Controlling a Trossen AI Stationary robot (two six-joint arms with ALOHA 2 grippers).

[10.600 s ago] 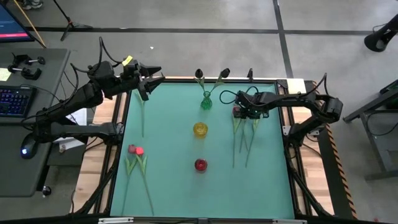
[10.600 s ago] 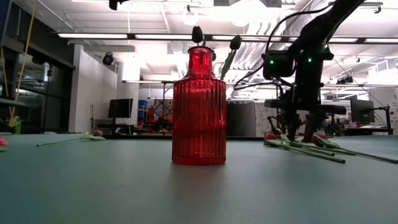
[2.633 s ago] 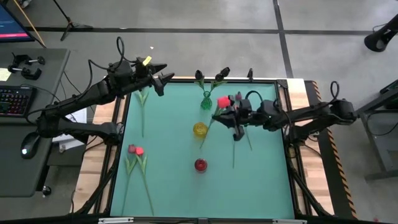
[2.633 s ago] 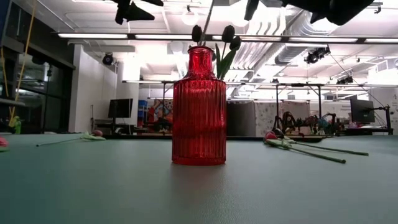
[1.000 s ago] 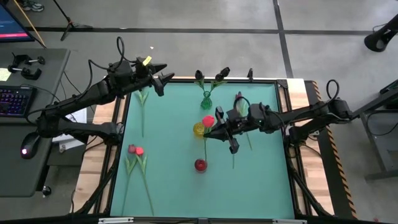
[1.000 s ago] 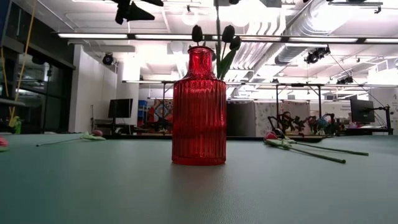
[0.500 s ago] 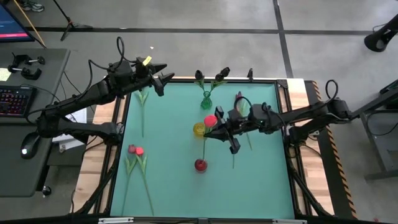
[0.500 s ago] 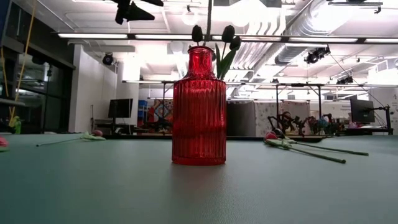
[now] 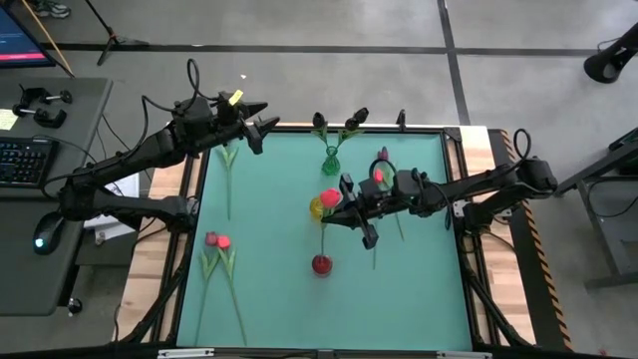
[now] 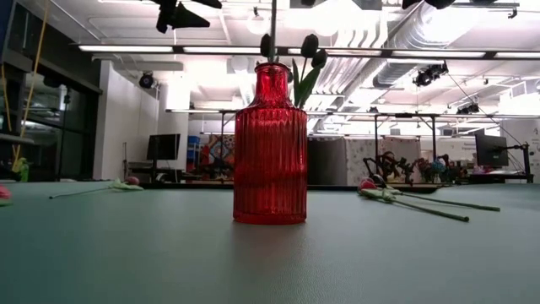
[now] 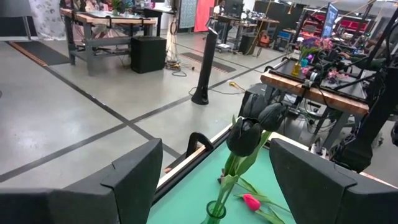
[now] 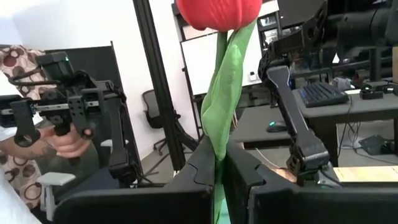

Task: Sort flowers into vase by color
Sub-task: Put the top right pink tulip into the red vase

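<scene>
My right gripper is shut on a bright red tulip, held high over the middle of the green table. Directly below it stands the red vase, with a yellow vase and a green vase behind it in a row. Dark tulips stand in the green vase. My left gripper hovers open above the table's far left corner, touching nothing. My right gripper pinches the red tulip's stem and wrapped green leaf between its two fingers, a little below the head. The fingers come about level from the table's right, across the stem. The flower is upright, and its stem hangs down to the red vase's mouth.
Two tulips with red and pink heads lie near the left edge, and another lies farther back. Pink-headed tulips and their stems lie right of the vases. A person's hand shows in the room beyond.
My right gripper has picked up the red tulip and carried it toward the table's left edge, now shut on it. The hanging stem has shifted left with it, from right of the red vase's neck to straight over its mouth.
</scene>
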